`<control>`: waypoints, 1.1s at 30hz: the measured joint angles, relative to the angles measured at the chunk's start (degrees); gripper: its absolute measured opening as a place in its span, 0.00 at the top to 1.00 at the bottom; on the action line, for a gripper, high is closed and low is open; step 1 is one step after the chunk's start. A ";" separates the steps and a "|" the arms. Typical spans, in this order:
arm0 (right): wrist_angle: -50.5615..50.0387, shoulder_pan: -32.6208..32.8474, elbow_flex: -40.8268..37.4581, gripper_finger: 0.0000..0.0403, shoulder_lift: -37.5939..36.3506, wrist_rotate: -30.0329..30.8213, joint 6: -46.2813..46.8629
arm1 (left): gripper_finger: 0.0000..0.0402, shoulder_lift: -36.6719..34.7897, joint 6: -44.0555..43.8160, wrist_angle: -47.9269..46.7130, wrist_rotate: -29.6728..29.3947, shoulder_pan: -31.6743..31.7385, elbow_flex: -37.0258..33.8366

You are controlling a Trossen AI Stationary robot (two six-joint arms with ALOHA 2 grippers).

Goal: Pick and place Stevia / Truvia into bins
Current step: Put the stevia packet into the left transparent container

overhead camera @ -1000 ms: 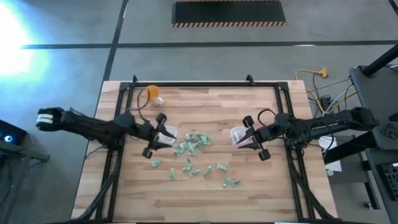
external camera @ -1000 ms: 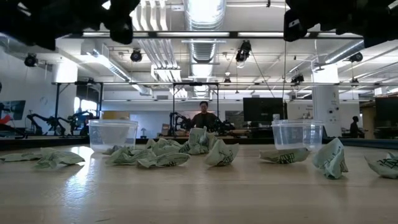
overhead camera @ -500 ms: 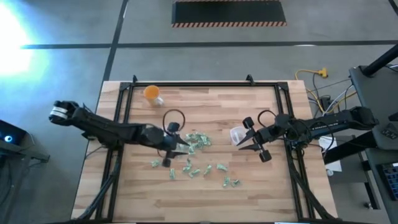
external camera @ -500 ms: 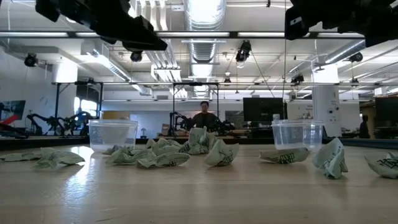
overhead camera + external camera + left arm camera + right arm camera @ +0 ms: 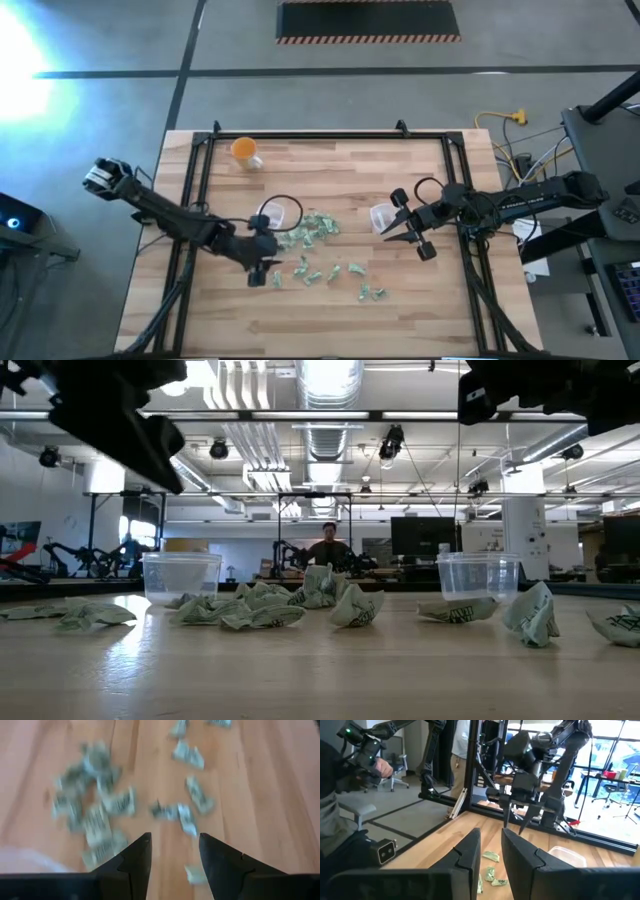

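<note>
Left pincer held apart and empty above loose Stevia / Truvia sachets.
The sachets were scattered on the tabletop between two bins. The right pincer was poised just beside the right bin, fingers narrowly apart, nothing gripped.

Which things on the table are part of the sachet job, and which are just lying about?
Job:
- green sachets, loose across the wood
- left bin
- right bin
- left gripper, open, empty, above the sachets
- right gripper, empty, beside the right bin

Lying about:
- orange cup
</note>
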 joint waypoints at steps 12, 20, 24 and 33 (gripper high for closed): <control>0.04 -0.02 -0.02 0.83 0.00 0.05 -1.80 | 0.63 0.22 -25.00 -17.49 -0.45 -6.96 -0.18; 0.04 -0.02 -0.02 0.83 0.00 0.08 -1.51 | 0.63 0.49 -28.37 -17.87 0.00 -7.05 -3.71; 0.04 -0.02 -0.02 0.83 0.00 0.10 -1.48 | 0.63 0.49 -29.73 -17.61 -0.27 -6.99 -5.00; 0.12 -0.02 -0.02 0.83 0.00 0.10 -1.43 | 0.63 1.92 -29.66 -14.17 -1.50 -6.97 -8.25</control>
